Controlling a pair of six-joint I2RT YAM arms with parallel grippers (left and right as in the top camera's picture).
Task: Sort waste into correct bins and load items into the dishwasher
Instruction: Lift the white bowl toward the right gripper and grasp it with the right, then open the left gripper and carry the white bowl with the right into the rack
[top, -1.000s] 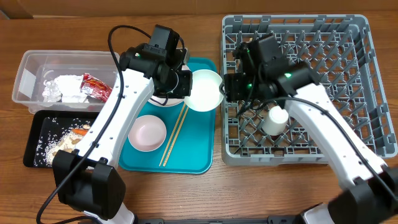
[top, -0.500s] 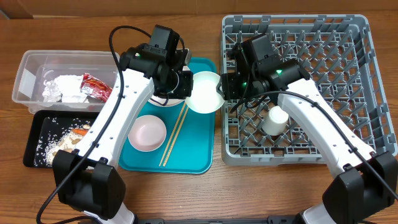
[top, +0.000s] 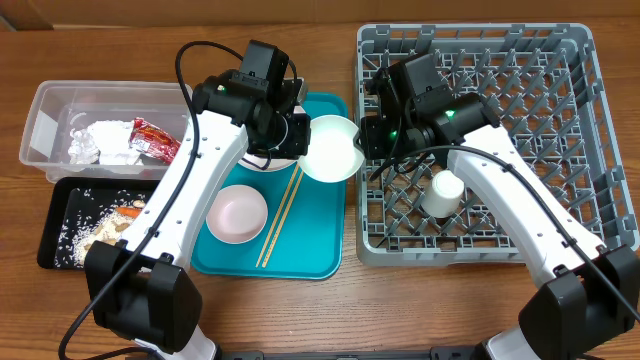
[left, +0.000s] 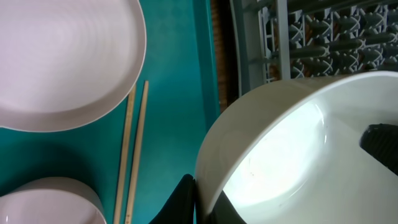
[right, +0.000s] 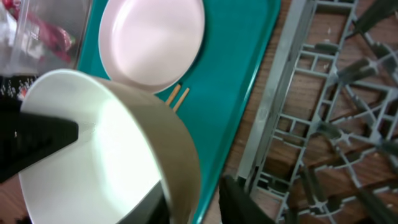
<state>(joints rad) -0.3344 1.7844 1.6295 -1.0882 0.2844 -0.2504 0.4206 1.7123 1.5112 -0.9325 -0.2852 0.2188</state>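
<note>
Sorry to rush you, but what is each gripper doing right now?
Left gripper: shut on the rim of the white bowl.
Right gripper: open, jaws straddling the same rim with a gap on one side.

Bright even light, wrist cams soft

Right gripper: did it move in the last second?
Yes. The right gripper shifted slightly left, over the left wall of the grey rack, toward the white bowl.

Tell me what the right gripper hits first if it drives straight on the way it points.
The white bowl: its rim sits between the fingers of the right gripper, so contact looks immediate. The left gripper holds the opposite rim.
</note>
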